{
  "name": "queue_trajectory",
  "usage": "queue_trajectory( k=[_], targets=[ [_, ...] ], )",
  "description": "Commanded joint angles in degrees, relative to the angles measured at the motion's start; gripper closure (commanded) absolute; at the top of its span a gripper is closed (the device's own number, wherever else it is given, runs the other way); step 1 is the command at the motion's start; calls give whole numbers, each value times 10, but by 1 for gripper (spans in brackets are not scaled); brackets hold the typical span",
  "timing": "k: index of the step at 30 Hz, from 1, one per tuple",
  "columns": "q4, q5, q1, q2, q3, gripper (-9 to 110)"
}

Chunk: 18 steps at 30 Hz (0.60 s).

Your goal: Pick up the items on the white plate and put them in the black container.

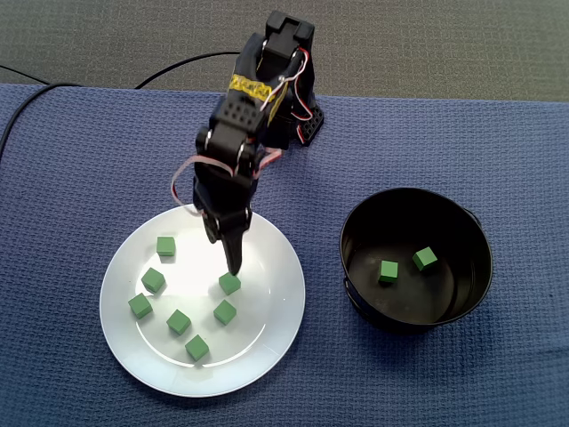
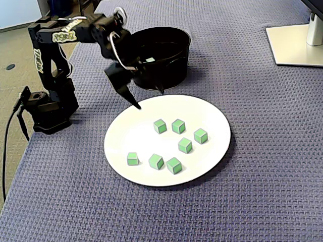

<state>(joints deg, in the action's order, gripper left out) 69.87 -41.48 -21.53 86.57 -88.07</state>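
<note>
Blue woven cloth covers the worktop (image 1: 498, 160), and the white plate (image 1: 262, 342) lies on it in front of the arm (image 1: 240, 124). Beside the plate, to its right in a fixed view and behind it in the other, stands the black container (image 1: 453, 294).

Two green cubes (image 1: 388, 271) lie on the container's floor, so part of the job looks done. Seven green cubes (image 1: 225, 312) are on the plate, none touching another, so by my count most of the work is left.

The gripper (image 1: 236, 263) points down over the plate on the side nearest the arm's base. Its fingers are partly open with nothing between them. In one fixed view the tip seems just beside the cube nearest the plate's centre (image 1: 229, 284). In the other view the gripper (image 2: 136, 105) hangs over the plate's rim, apart from every cube. I judge it is approaching the next pick, and the fingers look far enough apart to take a cube.
</note>
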Motion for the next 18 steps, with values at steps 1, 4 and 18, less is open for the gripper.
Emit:
queue_trajectory(
  k=[1,4,18],
  targets=[
    [-83,-10,9,-14,-47,77],
    [-100,-11,19,-39,-60,77],
    [-209,-36,24,-103,-106,77]
  ],
)
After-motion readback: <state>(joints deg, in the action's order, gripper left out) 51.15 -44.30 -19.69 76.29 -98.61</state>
